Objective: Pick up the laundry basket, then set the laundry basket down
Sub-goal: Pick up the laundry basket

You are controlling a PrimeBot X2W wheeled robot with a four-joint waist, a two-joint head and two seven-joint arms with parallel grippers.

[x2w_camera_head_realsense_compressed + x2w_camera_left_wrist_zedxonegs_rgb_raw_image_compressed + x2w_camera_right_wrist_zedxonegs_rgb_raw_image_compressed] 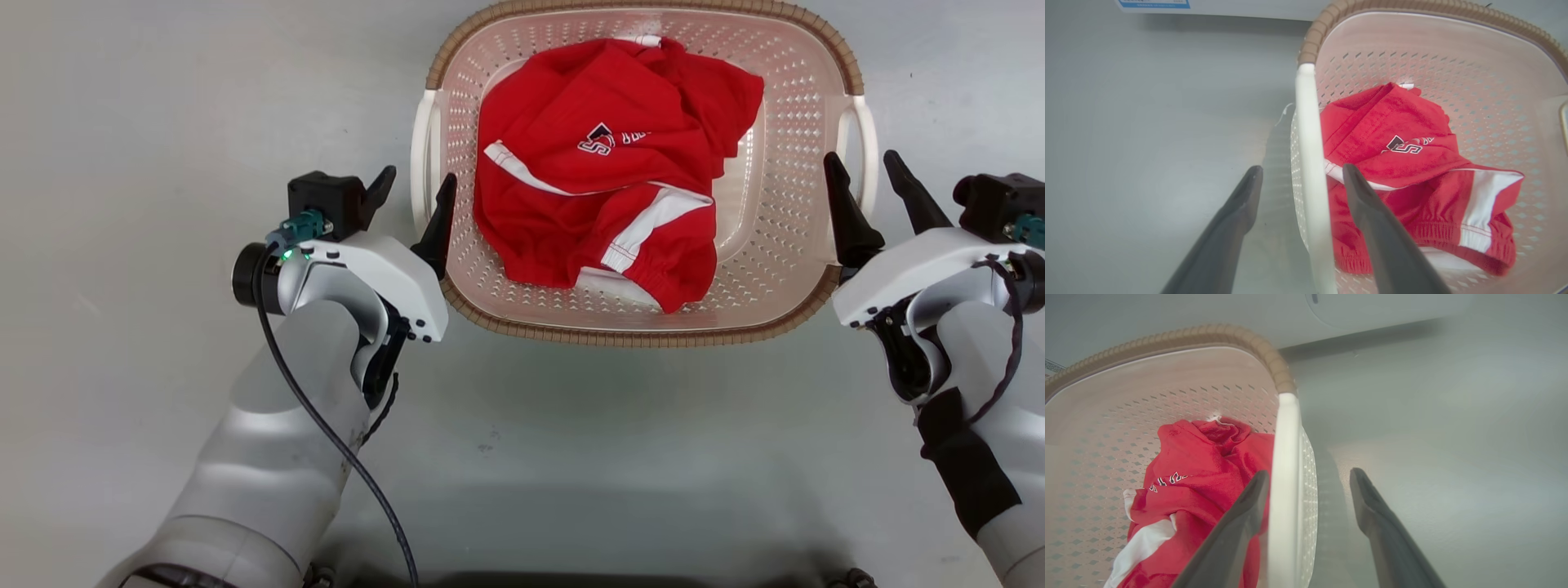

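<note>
**Head view:** The laundry basket point(620, 336) stands on the grey floor point(163, 163) at 12 o'clock, with a crumpled red garment point(604, 188) with white stripes inside. The left tool point(418, 175) is at the basket's 9 o'clock side, its fingers spread astride the white left handle point(420, 147), one outside and one inside. The right tool point(861, 157) mirrors it at 3 o'clock, spread astride the right handle point(868, 139).

**Left wrist view:** The handle bar runs from 12 to 6 o'clock between the spread fingers, with a gap on each side. This view adds a white panel with a blue-edged label point(1151, 4) at 11 o'clock.

**Right wrist view:** The handle rises between the spread fingers. The inner finger lies close beside it at 7 o'clock and the outer one stands clear at 5 o'clock. A white appliance front point(1392, 306) stands at 12 o'clock beyond the basket.
</note>
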